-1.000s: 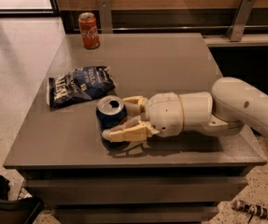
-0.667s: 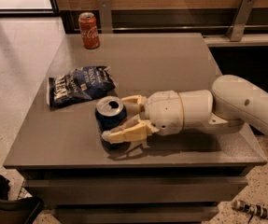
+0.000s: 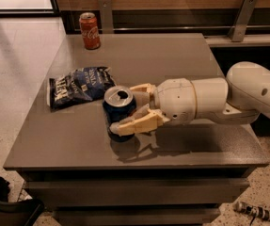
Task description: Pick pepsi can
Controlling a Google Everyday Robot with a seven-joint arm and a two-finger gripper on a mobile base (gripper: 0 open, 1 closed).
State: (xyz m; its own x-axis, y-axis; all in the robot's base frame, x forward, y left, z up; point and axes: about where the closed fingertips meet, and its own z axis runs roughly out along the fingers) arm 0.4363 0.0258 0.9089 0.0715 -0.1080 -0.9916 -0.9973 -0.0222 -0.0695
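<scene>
The pepsi can [image 3: 118, 100], dark blue with a silver opened top, stands upright near the middle front of the grey table [image 3: 172, 55]. My gripper [image 3: 123, 108] reaches in from the right. Its cream fingers [image 3: 137, 123] sit one on the near side and one on the far side of the can, closed against it. The can's bottom edge seems just at or slightly off the table top, with a shadow beneath.
A flat dark blue snack bag [image 3: 80, 86] lies just left of the can. A red cola can [image 3: 89, 30] stands at the table's far left edge. A wall rail with metal brackets [image 3: 240, 18] runs behind the table.
My gripper and the pepsi can have shifted together slightly to the right and up. The snack bag and the cola can have not moved.
</scene>
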